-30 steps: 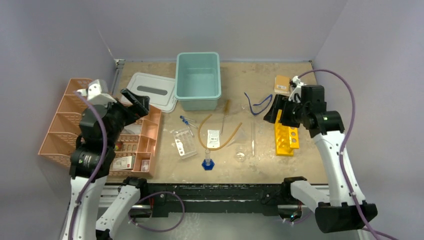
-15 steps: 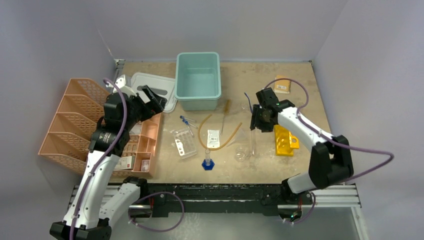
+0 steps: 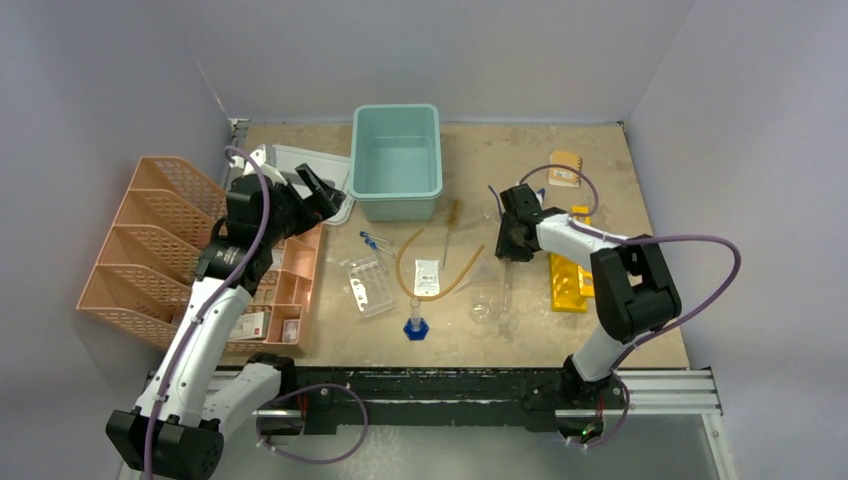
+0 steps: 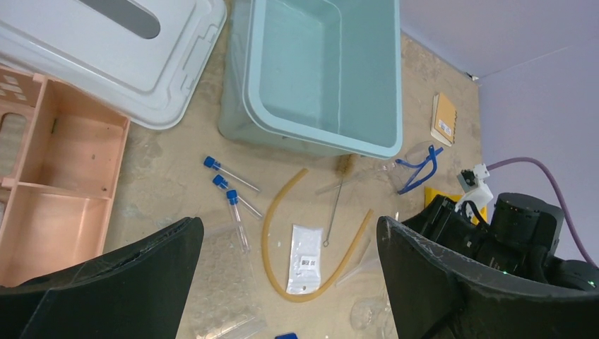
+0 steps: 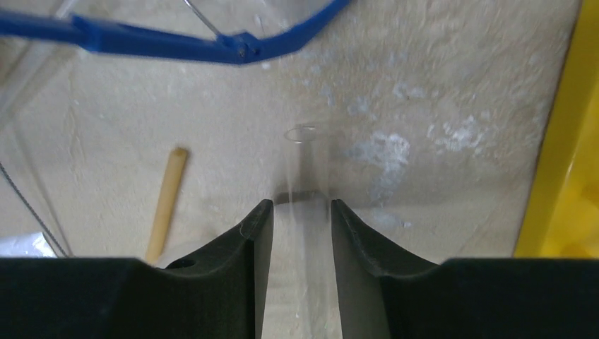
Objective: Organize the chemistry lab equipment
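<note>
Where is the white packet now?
In the top view, the white packet lies mid-table inside the curve of the amber rubber tubing, right of the blue-capped tubes.

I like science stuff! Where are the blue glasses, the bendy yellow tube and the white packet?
blue glasses (image 4: pixel 413 165): left wrist view, on the blue frame.
bendy yellow tube (image 4: pixel 266 227): left wrist view, on its left curve.
white packet (image 4: pixel 305 258): left wrist view, on its middle.

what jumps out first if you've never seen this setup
The empty teal plastic bin at the back centre of the table stands out first, with the peach plastic organizer trays along the left edge. In the right wrist view, the right hand has its fingers either side of a clear glass tube lying on the table.
</note>
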You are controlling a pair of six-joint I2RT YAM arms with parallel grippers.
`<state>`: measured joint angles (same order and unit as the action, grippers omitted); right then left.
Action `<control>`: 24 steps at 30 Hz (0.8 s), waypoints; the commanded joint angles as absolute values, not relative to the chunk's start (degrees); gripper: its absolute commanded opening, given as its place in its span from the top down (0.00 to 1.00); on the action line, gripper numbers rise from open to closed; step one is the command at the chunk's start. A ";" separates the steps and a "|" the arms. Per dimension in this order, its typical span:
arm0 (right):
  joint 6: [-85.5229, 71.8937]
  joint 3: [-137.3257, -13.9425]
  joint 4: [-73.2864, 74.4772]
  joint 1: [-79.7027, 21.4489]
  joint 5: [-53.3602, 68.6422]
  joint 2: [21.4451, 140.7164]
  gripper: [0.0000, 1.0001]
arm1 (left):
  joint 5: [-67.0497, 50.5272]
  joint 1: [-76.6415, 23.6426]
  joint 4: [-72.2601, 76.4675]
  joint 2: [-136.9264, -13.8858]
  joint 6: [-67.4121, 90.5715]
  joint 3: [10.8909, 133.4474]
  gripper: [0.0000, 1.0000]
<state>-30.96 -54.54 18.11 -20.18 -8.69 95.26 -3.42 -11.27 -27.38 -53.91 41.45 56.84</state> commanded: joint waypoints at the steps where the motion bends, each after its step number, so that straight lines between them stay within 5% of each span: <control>1: -32.21 -55.68 17.17 -20.07 -13.59 97.30 0.62 | -4.75 -11.78 -23.51 -53.29 43.07 56.80 0.08; 13: -30.66 -54.81 17.94 -20.22 -16.37 97.69 0.81 | -7.33 -11.78 -22.19 -50.94 45.17 53.93 0.13; 24: -29.70 -53.75 20.91 -20.23 -10.16 71.07 0.83 | -17.90 -14.15 -7.28 -46.72 58.66 46.18 0.14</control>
<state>-30.37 -52.56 20.18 -20.23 -12.45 81.43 -13.85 -12.67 -17.30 -48.99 51.72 48.77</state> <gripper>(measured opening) 0.236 0.863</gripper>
